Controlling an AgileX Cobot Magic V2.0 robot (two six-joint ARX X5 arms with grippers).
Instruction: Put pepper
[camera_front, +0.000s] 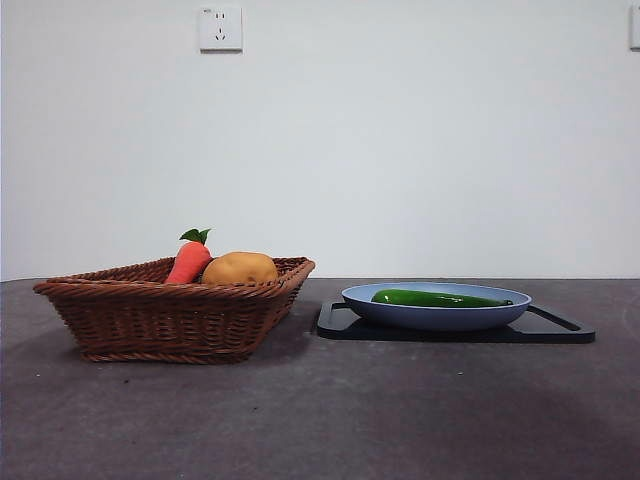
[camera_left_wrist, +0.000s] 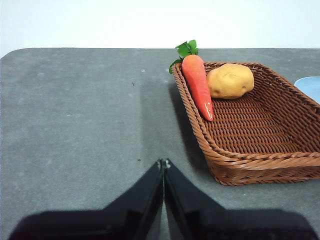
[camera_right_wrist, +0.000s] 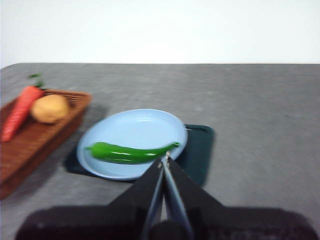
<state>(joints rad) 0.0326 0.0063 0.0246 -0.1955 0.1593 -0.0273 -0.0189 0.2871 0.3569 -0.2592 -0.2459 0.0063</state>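
The long glossy green pepper (camera_front: 432, 298) lies flat in the blue plate (camera_front: 436, 315), which rests on a black tray (camera_front: 560, 330) right of centre. In the right wrist view the pepper (camera_right_wrist: 127, 152) lies across the near part of the plate (camera_right_wrist: 135, 130). My right gripper (camera_right_wrist: 164, 159) is shut and empty, above the table near the pepper's thin end. My left gripper (camera_left_wrist: 163, 162) is shut and empty, over bare table beside the wicker basket (camera_left_wrist: 260, 145). Neither gripper shows in the front view.
The brown wicker basket (camera_front: 170, 315) stands left of the plate and holds an orange carrot (camera_front: 188, 262) with green leaves and a tan potato (camera_front: 240, 268). The grey table (camera_front: 320, 420) runs to a white wall with a socket (camera_front: 220, 28).
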